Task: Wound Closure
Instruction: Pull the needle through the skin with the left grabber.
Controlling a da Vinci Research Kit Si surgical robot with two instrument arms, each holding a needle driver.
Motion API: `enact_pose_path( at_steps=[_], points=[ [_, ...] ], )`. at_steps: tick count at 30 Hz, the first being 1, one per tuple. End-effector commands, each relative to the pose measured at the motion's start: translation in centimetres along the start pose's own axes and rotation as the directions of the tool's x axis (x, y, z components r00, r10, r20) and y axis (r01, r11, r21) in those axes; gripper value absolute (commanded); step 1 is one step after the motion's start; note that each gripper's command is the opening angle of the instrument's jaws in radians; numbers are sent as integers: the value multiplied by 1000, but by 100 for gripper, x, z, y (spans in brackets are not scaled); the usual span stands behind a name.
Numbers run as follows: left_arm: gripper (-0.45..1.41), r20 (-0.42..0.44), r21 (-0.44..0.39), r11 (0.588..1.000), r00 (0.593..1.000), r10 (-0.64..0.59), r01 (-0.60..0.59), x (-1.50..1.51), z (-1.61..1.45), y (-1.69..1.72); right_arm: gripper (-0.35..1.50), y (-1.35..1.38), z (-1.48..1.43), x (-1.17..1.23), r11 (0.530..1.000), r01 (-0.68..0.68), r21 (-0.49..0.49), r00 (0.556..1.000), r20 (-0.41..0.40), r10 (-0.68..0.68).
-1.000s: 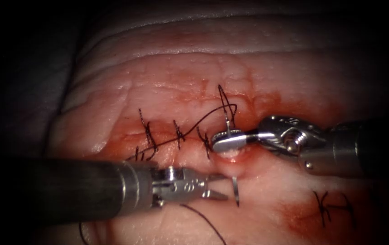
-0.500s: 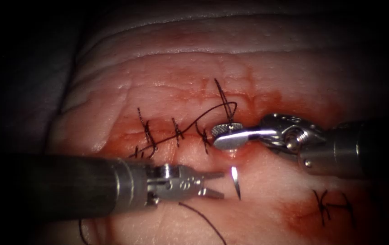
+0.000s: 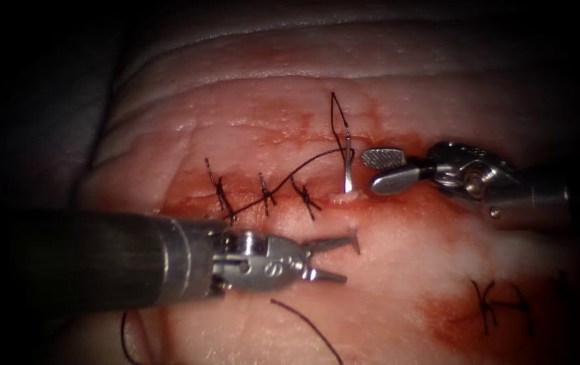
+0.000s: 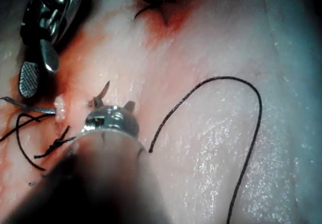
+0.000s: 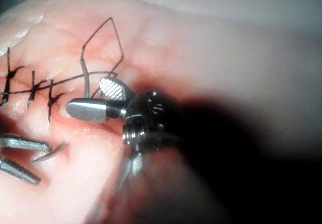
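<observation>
Both tools open and empty; needle (image 3: 348,157) lodged in the tissue (image 3: 398,270).

My left tool (image 3: 336,259): jaws parted, holding nothing, upper tip at the needle's point where it pokes out below the cut. My right tool (image 3: 388,169): jaws spread wide, empty, just right of the needle's tail, which stands up above the cut with thread (image 3: 300,172) trailing left across three dark stitches (image 3: 266,196). Surface: pale, wet tissue, red fluid (image 3: 452,318) along the cut. Surroundings: dark.
</observation>
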Motion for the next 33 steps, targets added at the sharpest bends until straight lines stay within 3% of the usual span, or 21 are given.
enact_pose_path(
  at_steps=[1,9,12,15,19,22,26,33],
  points=[
    [29,-7,5,1000,1000,0,0,-4,9,-1,84,7,2,-3,1000,-2,-5,1000,-7,1],
    [29,-31,27,1000,1000,2,-1,-12,19,-15,67,13,-6,0,1000,1,-29,1000,-16,-1],
    [21,-29,32,1000,1000,3,-2,-14,26,-18,59,13,-6,-1,1000,1,-28,1000,-16,-2],
    [1,-27,36,999,1000,11,-10,-16,35,-19,49,11,-6,-2,1000,1,-28,1000,-15,-1],
    [-45,-72,25,1000,997,-12,14,-14,43,-18,32,11,-9,-1,1000,0,-27,1000,-14,0],
    [-45,-96,9,998,993,-64,65,-14,42,-18,20,11,-11,0,1000,-1,-30,1000,-14,1],
    [-45,-168,-74,976,962,-216,207,-13,38,-17,14,9,-14,1,999,-4,-32,1000,-14,4],
    [-45,-240,-247,855,826,-510,457,-5,25,-20,14,1,-12,-2,1000,-7,-31,1000,-14,6]
  ],
)
